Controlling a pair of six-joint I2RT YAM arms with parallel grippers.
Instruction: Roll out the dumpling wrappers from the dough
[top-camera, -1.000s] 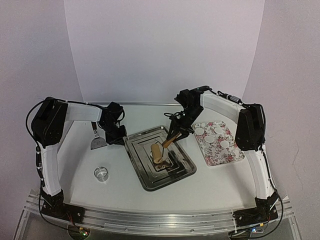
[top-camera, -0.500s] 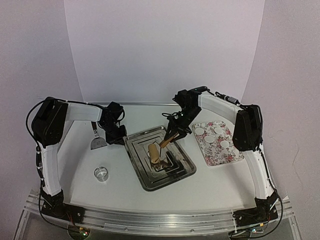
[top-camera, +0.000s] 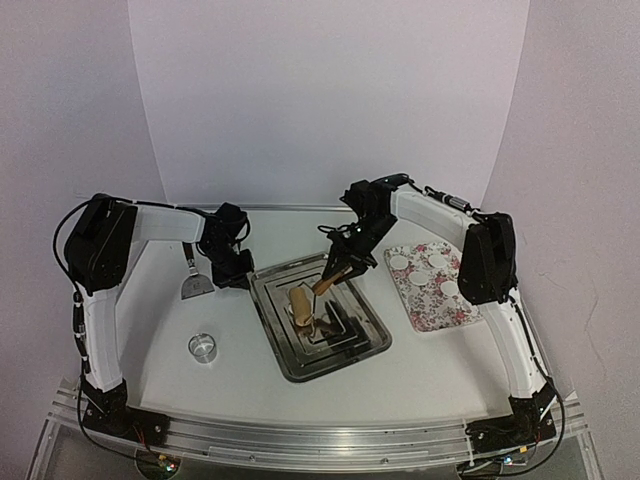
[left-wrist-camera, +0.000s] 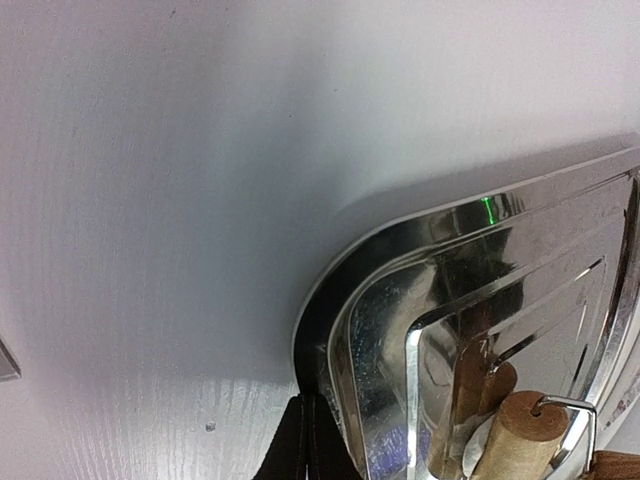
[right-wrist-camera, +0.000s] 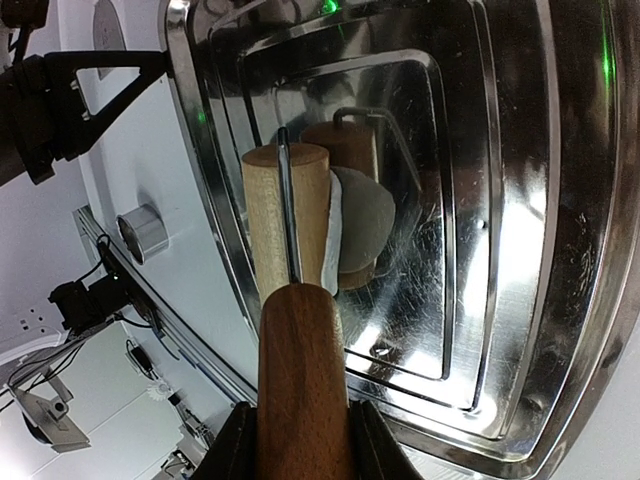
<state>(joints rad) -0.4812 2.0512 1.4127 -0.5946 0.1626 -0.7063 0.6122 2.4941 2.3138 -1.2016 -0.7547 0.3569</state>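
Observation:
My right gripper is shut on the dark wooden handle of a rolling pin. Its light wooden roller lies on a flat piece of white dough in the steel tray. The roller also shows in the right wrist view and the left wrist view. My left gripper is shut, its tips right at the tray's far left corner. Several round white dumpling wrappers lie on a floral tray to the right.
A clear ring cutter stands on the table at the near left and also shows in the right wrist view. A metal scraper lies left of my left gripper. White walls close in the back and sides.
My right gripper has drawn the rolling pin to the left across the tray, and the roller sits further left on the dough. The left arm has not moved.

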